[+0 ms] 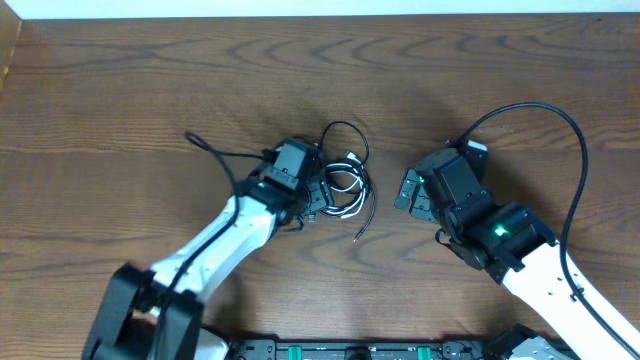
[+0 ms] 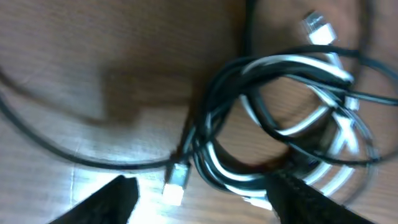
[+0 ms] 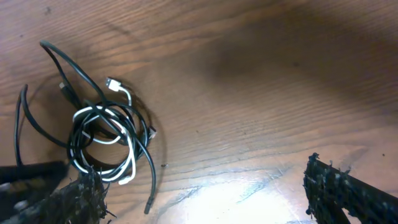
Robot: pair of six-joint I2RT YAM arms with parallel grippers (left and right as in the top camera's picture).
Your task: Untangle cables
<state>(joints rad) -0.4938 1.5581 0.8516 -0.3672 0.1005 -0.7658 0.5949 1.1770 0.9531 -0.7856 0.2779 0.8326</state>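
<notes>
- Cables [image 1: 345,182] lie in one knot at the middle of the table [image 1: 120,90], between the two grippers. Black loops wind round a white cord [image 3: 132,165], and one black tail [image 1: 365,218] trails out toward the near edge.
- Left gripper [image 1: 318,197] is at the knot's left edge, fingers apart and low over the coils. In its wrist view the coils lie between and just beyond the fingers [image 2: 115,199], with nothing pinched that I can see.
- Right gripper [image 1: 408,190] is near the knot's right side but clear of it, spread wide and empty.
- Risk: if the left fingers close here they would likely take several strands at once, black and white together. A pull would then drag the whole knot or draw it tighter.
- Risk: the knot looks light and nothing pins it. If only one arm pulls, the bundle will probably slide over the wood rather than open.
- Risk: a plug [image 2: 177,180] can snag inside a loop as its cord is drawn through, and a hard tug could jam it there.
- Risk: the left wrist view is close and blurred, so picking one strand from it is guesswork. A miss could shove the coils about.
- Safer, as I judge it: the right gripper takes the tail or the outer black loop [image 1: 345,130] while the left holds the rest down.
</notes>
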